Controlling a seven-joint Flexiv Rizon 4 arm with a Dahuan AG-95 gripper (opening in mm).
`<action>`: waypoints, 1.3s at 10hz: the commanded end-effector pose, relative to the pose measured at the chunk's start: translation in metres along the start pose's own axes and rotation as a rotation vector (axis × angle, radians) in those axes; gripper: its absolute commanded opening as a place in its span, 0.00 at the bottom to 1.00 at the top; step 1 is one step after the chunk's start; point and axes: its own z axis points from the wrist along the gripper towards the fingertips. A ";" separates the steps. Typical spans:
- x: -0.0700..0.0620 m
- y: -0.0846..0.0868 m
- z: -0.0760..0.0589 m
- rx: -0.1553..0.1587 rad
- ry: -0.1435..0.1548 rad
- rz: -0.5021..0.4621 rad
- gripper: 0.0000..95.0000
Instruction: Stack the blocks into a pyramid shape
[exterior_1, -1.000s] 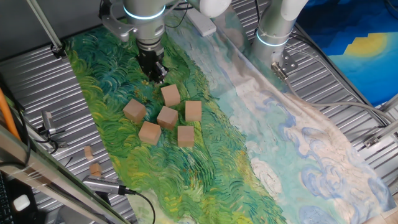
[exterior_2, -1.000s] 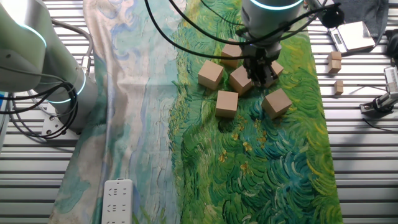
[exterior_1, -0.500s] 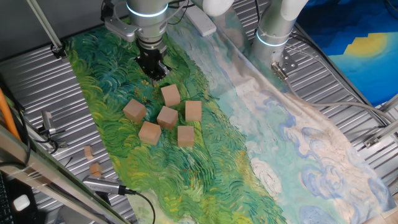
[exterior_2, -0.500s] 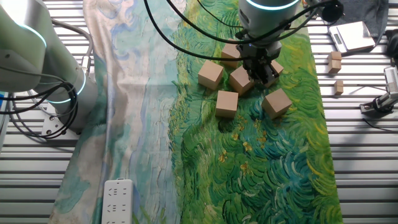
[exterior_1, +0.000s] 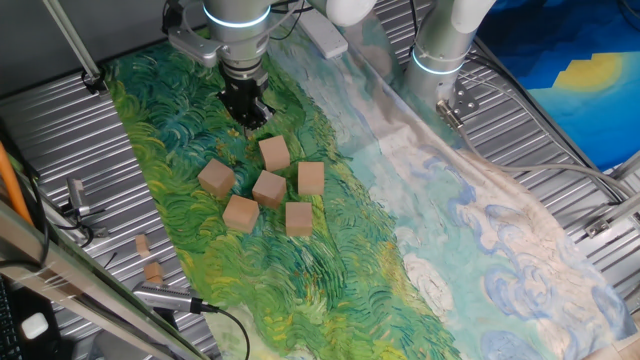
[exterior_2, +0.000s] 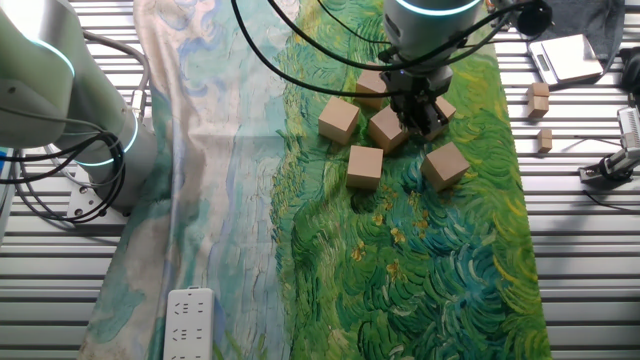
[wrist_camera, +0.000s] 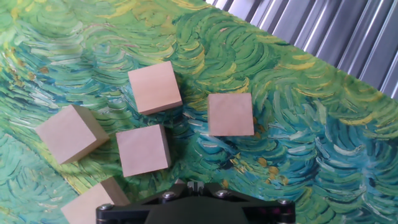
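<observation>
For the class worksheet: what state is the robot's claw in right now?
Claw: holding nothing, above the cloth beside the blocks; open or closed cannot be told.

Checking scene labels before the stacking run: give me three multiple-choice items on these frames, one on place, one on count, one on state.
1. Where do the plain light-brown wooden cubes lie?
A. on the green painted cloth
B. on the bare metal slats
C. on the white power strip

2. How many of these cubes show in the fixed views?
A. four
B. six
C. eight

3. How are the cubes arranged?
A. all single on the cloth, none stacked
B. in a finished pyramid
C. one held in the claw

Key: 1 A, all sit on the green painted cloth. 2 B, six can be counted in a loose cluster. 3 A, none lies on another, and the claw hangs above them holding nothing.
</observation>
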 end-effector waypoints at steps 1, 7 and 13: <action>0.000 0.000 0.000 0.002 0.001 0.003 0.00; 0.000 0.000 0.000 0.002 -0.001 0.018 0.00; 0.000 0.000 -0.001 0.001 0.003 0.016 0.00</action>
